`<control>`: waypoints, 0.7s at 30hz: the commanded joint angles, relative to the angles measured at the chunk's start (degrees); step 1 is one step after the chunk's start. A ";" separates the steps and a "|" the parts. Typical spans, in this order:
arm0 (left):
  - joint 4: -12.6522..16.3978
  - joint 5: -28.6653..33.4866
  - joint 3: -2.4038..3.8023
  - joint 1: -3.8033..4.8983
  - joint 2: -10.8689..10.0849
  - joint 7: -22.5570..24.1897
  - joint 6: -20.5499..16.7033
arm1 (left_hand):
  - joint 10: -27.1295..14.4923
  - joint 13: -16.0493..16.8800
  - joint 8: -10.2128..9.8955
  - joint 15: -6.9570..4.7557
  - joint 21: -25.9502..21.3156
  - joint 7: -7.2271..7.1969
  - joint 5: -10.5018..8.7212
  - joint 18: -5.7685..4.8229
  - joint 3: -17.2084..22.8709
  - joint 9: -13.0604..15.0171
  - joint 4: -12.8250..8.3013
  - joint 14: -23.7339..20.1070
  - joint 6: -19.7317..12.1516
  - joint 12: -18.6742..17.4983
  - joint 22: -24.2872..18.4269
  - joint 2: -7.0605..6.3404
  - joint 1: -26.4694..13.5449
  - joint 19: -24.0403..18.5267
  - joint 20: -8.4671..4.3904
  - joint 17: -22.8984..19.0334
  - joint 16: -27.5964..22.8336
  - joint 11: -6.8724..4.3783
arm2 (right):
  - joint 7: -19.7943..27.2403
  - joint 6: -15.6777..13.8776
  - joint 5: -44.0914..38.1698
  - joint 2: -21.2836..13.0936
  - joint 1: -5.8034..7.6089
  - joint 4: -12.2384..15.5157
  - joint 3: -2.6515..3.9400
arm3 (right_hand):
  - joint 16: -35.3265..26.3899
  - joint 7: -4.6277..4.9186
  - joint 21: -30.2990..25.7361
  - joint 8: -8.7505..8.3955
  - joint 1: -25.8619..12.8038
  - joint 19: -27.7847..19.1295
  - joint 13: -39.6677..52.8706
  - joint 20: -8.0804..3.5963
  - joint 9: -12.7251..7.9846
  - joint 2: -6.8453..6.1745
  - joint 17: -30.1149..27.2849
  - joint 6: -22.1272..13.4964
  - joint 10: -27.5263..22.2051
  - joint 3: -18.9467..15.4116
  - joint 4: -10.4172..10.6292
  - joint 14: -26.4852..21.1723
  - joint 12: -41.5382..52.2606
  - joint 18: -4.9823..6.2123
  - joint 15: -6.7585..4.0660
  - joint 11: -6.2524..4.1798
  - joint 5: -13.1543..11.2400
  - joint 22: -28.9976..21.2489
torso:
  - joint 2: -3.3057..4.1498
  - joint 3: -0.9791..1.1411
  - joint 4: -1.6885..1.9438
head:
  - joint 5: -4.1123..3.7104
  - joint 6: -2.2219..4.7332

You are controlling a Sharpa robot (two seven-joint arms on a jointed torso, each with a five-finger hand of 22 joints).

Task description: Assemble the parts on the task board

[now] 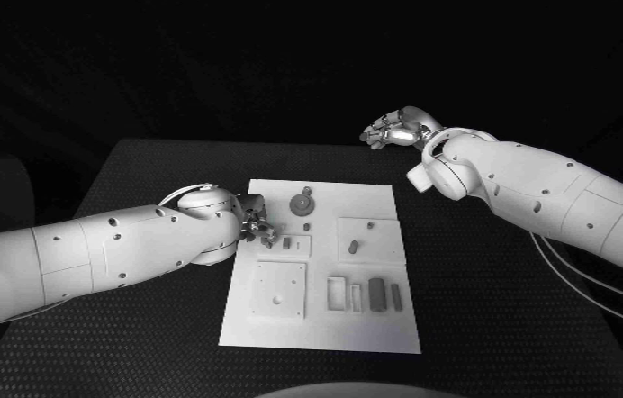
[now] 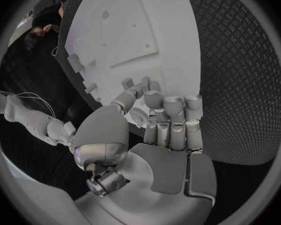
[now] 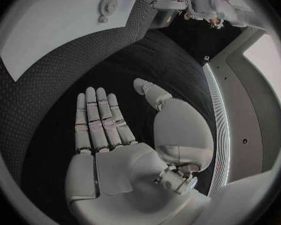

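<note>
While the left silver many-fingered hand point(image 1: 260, 230) works at the left edge of the white rectangular task board point(image 1: 328, 326), its fingers point(image 2: 173, 116) are curled in over the board, thumb drawn toward them. Looks like a pinch on one of the small grey parts point(image 2: 129, 82) there, but I can't tell whether anything is actually gripped; the contact is hidden.

Right silver hand point(image 3: 122, 140) is flat, fingers straight and pressed side by side, holding nothing. It's parked above the black textured surface point(image 1: 506, 308) beyond the board's far right corner, well apart from it. My read: kept out of the way so the left has a clear workspace.

Board sits mid-surface. Round grey gear-like part point(image 1: 302, 203) stands near the far edge; a row of grey oblong blocks point(image 1: 376, 293) lies along the near right, probably staged for later insertion. Square raised plate point(image 1: 279, 288) with holes sits near left, likely a receiving fixture.
</note>
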 commanded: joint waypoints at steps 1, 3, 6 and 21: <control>0.22 0.49 -0.02 -0.09 0.49 0.62 0.97 | 2.04 -0.12 5.90 -1.70 0.37 -3.85 -0.56 0.81 0.77 16.90 -0.63 1.03 4.03 0.43 1.07 0.64 0.01 0.31 -7.09 -0.11 0.32 -2.29 | 0.36 0.75 0.01 -0.02 0.00 0.09 0.03 | -0.35 1.36 -0.38 0.29 0.09 -0.44 -0.05 0.06 -0.10 0.19 -0.08 -0.30 0.33 -0.30 0.06 -0.43 -0.28 -0.75 0.01 0.08 0.19 0.08 | 0.03 -0.02 -0.01 | -0.10 -0.10; 0.11 0.56 -0.02 -0.12 0.57 0.66 0.95 | 2.02 -0.18 5.91 -1.73 0.37 -3.85 -0.83 0.83 0.72 16.92 -0.39 1.00 4.01 0.47 1.05 0.54 -0.18 0.30 -7.10 -0.15 0.32 -2.28 | 0.36 0.74 0.01 -0.01 0.00 0.09 0.03 | -0.36 1.36 -0.38 0.29 0.09 -0.44 -0.05 0.06 -0.10 0.18 -0.08 -0.30 0.33 -0.30 0.06 -0.43 -0.28 -0.75 0.01 0.08 0.20 0.09 | 0.03 -0.02 -0.02 | -0.12 -0.15; -0.13 0.58 -0.02 -0.28 0.72 0.72 0.88 | 1.91 -0.39 5.87 -1.81 0.38 -3.84 -1.98 0.91 0.57 16.93 0.40 0.91 3.89 0.56 1.01 0.00 -0.72 0.23 -7.13 -0.28 0.32 -2.28 | 0.37 0.73 0.01 0.00 0.00 0.06 0.03 | -0.36 1.36 -0.39 0.29 0.09 -0.44 -0.05 0.06 -0.11 0.17 -0.08 -0.30 0.33 -0.30 0.06 -0.44 -0.29 -0.75 0.02 0.08 0.20 0.09 | 0.04 -0.04 -0.05 | -0.17 -0.12; -0.63 0.60 -0.02 -0.45 0.68 0.57 0.82 | 1.71 -1.14 5.54 -2.08 0.26 -3.75 -7.55 1.13 -0.15 16.75 4.02 0.75 3.46 0.82 0.89 -2.78 -3.44 0.07 -7.26 -0.73 0.39 -2.32 | 0.36 0.75 0.02 -0.05 0.00 0.06 0.03 | -0.37 1.37 -0.42 0.29 0.07 -0.45 -0.05 0.07 -0.12 0.15 -0.08 -0.32 0.33 -0.32 0.07 -0.45 -0.31 -0.75 0.02 0.09 0.20 0.12 | 0.03 0.01 0.03 | -0.38 -0.27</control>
